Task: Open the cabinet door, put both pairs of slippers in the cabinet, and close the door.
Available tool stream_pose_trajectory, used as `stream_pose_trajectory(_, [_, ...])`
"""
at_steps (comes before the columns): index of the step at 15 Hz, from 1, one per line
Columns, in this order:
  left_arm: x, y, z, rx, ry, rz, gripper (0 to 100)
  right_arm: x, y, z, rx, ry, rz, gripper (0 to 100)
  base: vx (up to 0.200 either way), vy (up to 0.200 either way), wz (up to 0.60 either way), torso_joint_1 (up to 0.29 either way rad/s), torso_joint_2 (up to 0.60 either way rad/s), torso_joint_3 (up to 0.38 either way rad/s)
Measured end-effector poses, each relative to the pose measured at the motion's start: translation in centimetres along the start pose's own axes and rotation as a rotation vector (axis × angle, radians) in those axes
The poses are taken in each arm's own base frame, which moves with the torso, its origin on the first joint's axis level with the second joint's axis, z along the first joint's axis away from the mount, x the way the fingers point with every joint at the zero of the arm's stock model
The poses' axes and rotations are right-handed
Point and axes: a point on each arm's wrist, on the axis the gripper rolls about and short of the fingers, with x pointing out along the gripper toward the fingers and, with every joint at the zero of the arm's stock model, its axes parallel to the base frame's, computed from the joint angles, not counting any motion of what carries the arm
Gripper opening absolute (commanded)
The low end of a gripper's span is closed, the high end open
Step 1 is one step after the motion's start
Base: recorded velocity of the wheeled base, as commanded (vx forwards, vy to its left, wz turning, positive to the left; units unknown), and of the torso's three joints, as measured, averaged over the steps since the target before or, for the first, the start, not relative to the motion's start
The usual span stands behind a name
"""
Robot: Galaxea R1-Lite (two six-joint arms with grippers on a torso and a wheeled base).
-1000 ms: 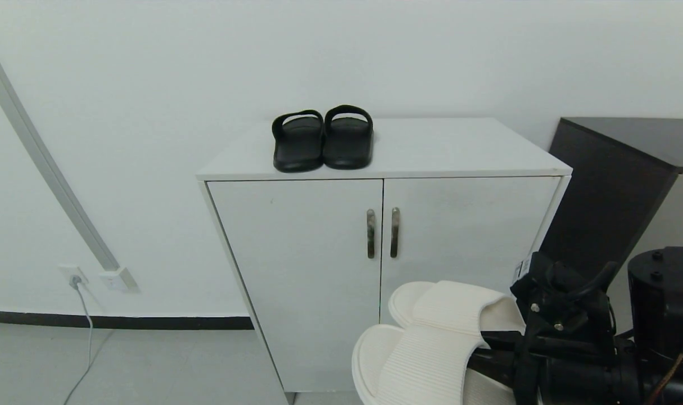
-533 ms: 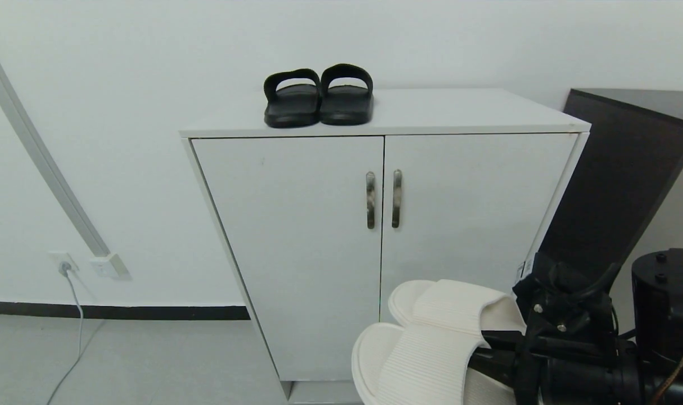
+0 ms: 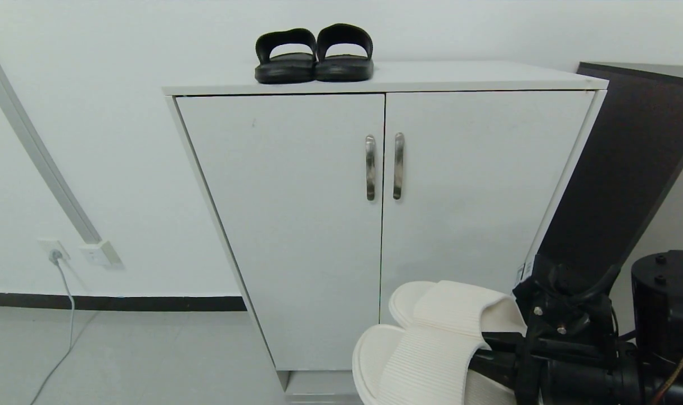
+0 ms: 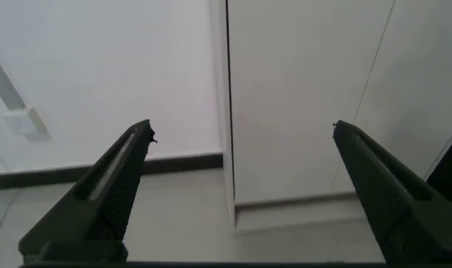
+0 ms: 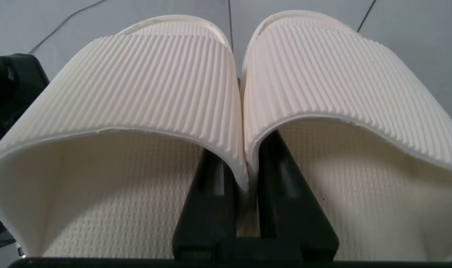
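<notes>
Cream slippers [image 3: 431, 337] hang pinched by their straps in the right gripper [image 5: 244, 201], close before the shut cabinet [image 3: 488, 76]; black slippers [image 3: 313, 56] sit at its top's front edge. A door [image 3: 476, 185] swung by the wide-spread left gripper [image 4: 242, 128] may dislodge the cream pair.

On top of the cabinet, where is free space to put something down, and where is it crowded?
The cabinet top is bare from the black slippers to its right edge; a narrower strip is free between them and the left edge. Crowded: where the pair sits.
</notes>
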Motion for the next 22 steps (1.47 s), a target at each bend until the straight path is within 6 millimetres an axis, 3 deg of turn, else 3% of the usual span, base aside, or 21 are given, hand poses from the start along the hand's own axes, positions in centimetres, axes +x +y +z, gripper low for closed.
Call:
stream_pose_trajectory(3, [-0.4,0.1,4.7,-0.073,-0.077,-0.038,100,0.0,0.0,-0.1,0.000,0.002,0.000,0,0.000,0.000,0.00,0.000,0.00,0.000])
stream_pose_trajectory(5, [0.9,0.2,7.0,-0.095,-0.040,-0.099,100,-0.1,0.0,0.0,-0.001,-0.001,-0.001,0,0.000,0.000,0.00,0.000,0.00,0.000])
stream_pose_trajectory(8, [4.4,0.2,9.8,-0.101,0.009,-0.207,100,-0.3,0.0,0.0,-0.001,-0.008,-0.006,0,0.000,0.000,0.00,0.000,0.00,0.000])
stream_pose_trajectory(13, [11.3,-0.4,11.7,-0.066,0.107,-0.402,100,-0.3,-0.1,0.0,-0.002,-0.008,-0.011,0,0.000,0.000,0.00,0.000,0.00,0.000])
stream_pose_trajectory(18, [17.3,-4.9,15.4,-0.059,0.021,-0.636,100,-0.4,-0.1,0.1,-0.006,-0.009,-0.012,0,0.000,0.000,0.00,0.000,0.00,0.000])
stream_pose_trajectory(22, [20.8,-10.1,17.9,-0.126,0.024,-0.800,100,-0.2,-0.1,-0.1,-0.003,0.000,-0.009,0,0.000,0.000,0.00,0.000,0.00,0.000])
